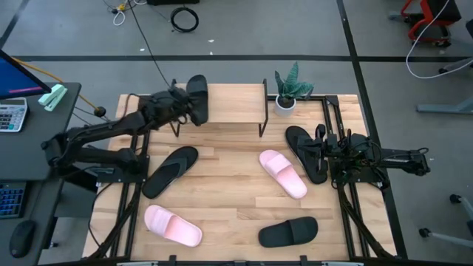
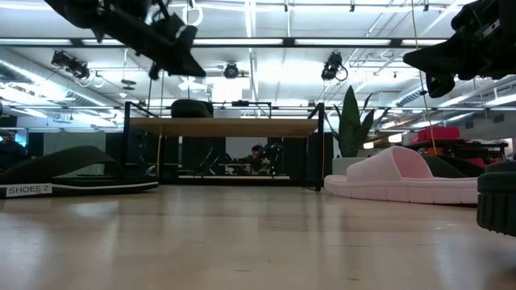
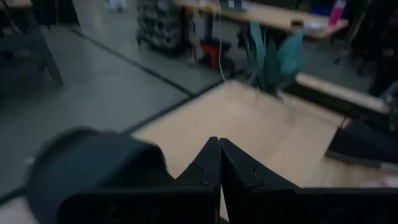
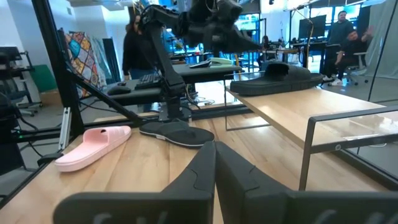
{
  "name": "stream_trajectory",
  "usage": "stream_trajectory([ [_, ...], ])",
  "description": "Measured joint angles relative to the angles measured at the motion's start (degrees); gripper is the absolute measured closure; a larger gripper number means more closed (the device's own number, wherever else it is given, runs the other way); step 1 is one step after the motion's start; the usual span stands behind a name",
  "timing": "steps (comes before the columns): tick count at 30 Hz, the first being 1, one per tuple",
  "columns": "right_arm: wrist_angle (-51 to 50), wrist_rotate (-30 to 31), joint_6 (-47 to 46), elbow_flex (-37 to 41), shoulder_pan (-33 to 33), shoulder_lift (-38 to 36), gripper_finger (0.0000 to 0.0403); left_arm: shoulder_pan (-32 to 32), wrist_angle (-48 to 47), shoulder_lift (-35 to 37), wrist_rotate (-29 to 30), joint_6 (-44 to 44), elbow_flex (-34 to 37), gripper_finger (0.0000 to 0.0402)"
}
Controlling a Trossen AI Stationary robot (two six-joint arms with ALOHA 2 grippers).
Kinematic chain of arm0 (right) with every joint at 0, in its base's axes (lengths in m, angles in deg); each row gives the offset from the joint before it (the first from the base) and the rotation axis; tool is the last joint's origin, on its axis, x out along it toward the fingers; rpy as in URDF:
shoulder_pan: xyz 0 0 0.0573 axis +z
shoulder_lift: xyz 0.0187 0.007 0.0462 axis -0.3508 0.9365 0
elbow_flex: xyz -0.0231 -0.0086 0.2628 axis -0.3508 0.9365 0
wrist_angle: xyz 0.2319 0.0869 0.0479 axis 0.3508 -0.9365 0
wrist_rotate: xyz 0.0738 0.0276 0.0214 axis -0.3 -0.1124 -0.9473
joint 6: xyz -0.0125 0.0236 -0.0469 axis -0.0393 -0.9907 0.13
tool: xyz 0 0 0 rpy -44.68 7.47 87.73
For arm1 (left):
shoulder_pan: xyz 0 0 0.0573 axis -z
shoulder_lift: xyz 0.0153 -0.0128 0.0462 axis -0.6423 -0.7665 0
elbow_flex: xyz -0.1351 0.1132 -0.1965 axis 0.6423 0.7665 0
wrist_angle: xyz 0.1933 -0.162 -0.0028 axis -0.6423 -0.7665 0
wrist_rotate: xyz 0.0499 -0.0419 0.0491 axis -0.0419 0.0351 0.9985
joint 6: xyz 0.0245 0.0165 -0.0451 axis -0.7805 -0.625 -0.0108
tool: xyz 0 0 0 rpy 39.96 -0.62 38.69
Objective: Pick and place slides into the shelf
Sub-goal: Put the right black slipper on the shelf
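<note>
One black slide on the shelf, five sandals left on the desk

The left end effector (image 1: 179, 104), fingers together and empty, hovers beside the black slide (image 1: 198, 97) lying on the shelf (image 1: 229, 103); it should lift clear before reaching for the black flip-flop (image 1: 170, 171). The right end effector (image 1: 331, 156), fingers together, waits over the second flip-flop (image 1: 307, 151). The right wrist view shows the slide resting flat on the plank.
</note>
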Motion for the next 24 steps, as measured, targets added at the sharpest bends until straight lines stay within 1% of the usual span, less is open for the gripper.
stream_trajectory([
  [5,0.0,0.0,0.0,0.0,0.0,0.0,0.0389,3.9,9.1,-7.2,-0.2,0.2,-0.1,0.0396],
  [8,0.0,0.0,0.0,0.0,0.0,0.0,0.0389,5.1,8.0,-11.2,0.7,0.2,-2.5,0.0398],
  [11,0.0,0.0,0.0,0.0,0.0,0.0,0.0389,5.7,7.7,-15.5,3.5,-0.1,-5.5,0.0396],
  [16,0.0,0.0,0.0,0.0,0.0,0.0,0.0389,5.4,4.0,-22.5,6.3,-0.7,-11.6,0.0398],
  [19,0.0,0.0,0.0,0.0,0.0,0.0,0.0389,4.7,1.7,-26.1,8.7,-0.8,-13.7,0.0396],
  [21,0.0,0.0,0.0,0.0,0.0,0.0,0.0389,4.2,1.3,-27.7,10.2,-0.9,-14.6,0.0395],
  [24,0.0,0.0,0.0,0.0,0.0,0.0,0.0389,3.3,1.3,-28.8,10.4,-0.8,-15.5,0.0398],
])
